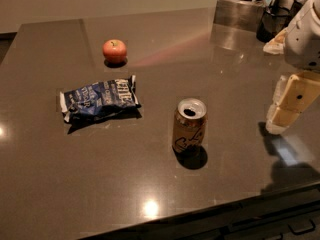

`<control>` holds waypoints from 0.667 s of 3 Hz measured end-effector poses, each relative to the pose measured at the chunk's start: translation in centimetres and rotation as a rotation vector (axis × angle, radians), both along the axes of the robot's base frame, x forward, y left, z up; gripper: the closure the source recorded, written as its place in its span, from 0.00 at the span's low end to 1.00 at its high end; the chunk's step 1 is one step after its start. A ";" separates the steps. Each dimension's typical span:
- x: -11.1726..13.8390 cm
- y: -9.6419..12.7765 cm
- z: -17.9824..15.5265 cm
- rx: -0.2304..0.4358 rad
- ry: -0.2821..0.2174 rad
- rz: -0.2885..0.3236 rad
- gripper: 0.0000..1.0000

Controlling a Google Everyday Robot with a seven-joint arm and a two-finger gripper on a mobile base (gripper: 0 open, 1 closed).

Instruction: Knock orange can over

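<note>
The orange can stands upright on the dark countertop, a little right of centre, its silver top open. It is golden-orange with dark script on its side. My gripper hangs at the right edge of the view, well to the right of the can and apart from it, its cream-coloured fingers pointing down toward the counter. It holds nothing.
A dark blue chip bag lies left of the can. A red-orange apple sits farther back. A metal container and dark vessels stand at the back right. The counter's front edge runs below the can.
</note>
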State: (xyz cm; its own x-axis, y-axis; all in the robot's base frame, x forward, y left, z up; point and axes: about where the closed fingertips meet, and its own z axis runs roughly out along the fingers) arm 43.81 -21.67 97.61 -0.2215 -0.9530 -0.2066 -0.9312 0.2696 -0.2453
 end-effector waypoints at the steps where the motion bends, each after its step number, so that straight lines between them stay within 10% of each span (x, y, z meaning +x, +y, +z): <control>1: 0.0 0.0 0.0 0.000 0.000 0.000 0.00; 2: 0.1 0.5 -0.2 0.036 0.005 0.005 0.00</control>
State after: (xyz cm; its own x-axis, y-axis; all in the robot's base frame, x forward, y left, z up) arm 43.90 -21.13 97.41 -0.2179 -0.9460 -0.2400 -0.9336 0.2737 -0.2312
